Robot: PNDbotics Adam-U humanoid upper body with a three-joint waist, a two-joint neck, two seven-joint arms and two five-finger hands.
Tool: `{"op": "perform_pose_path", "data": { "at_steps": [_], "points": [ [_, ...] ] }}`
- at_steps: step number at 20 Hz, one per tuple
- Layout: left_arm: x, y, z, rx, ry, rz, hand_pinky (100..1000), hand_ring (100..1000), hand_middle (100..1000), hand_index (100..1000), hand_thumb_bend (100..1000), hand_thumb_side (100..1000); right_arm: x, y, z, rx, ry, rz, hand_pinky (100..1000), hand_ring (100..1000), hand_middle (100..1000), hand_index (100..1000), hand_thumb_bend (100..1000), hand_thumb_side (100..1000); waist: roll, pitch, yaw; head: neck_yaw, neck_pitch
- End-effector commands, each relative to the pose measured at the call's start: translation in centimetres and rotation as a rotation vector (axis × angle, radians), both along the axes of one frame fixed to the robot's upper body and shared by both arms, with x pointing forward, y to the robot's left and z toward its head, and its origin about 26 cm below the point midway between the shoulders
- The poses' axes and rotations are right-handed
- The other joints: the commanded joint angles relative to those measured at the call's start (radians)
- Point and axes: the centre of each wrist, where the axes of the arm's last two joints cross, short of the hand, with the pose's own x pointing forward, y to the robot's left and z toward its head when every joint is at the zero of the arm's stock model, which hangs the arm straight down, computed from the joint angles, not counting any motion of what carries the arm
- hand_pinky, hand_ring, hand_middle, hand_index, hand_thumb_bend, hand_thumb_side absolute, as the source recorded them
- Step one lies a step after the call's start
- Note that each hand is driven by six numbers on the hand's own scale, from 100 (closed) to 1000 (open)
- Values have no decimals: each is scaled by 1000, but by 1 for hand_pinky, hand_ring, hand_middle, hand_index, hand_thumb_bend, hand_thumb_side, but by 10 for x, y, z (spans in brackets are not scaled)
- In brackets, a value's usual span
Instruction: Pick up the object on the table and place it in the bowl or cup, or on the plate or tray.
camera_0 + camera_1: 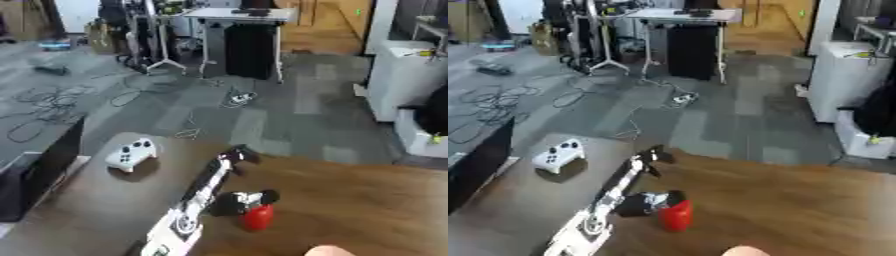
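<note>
In the left eye view, the robot's left arm [197,200] comes in from the near left and reaches toward the middle of the wooden table [367,200]. Its left hand [234,202] is above a small red object [257,218], dark fingers spread open; they are not wrapped round it. The red object stands on the table near the near edge, just right of the arm. A white game controller [131,154] lies on the far left part of the table, well apart from the hand. A pale rounded shape [330,251] shows at the near edge; what it is cannot be told. In the right eye view, the left hand [645,202] is again above the red object [676,216], and the controller [556,155] lies far left. Beyond the table lie grey floor, cables [487,107] and a desk [680,35].
</note>
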Motion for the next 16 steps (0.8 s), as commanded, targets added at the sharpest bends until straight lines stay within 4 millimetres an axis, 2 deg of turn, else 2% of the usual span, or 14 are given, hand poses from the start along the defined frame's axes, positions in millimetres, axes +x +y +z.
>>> {"op": "perform_pose_path", "data": {
  "at_steps": [1,13,15,16],
  "points": [
    [6,1,2,-31,-22,-11,638,1000,730,758,762,751,1,0,6,-6,-19,7,669,512,772,848,315,621,-2,-10,-3,8,0],
    [8,-1,-15,-27,-8,-18,624,1000,721,757,764,780,2,1,8,-2,-27,4,667,510,772,847,315,621,0,-3,-10,3,5],
    [7,-3,-19,-37,-2,-25,624,1000,719,758,781,778,2,1,9,-2,-29,3,666,510,771,847,316,621,-1,-1,-11,2,5],
    [7,-4,-21,-43,1,-28,618,1000,692,758,821,770,2,1,9,-1,-29,3,666,509,771,846,317,620,-1,0,-11,2,5]
  ]
}}
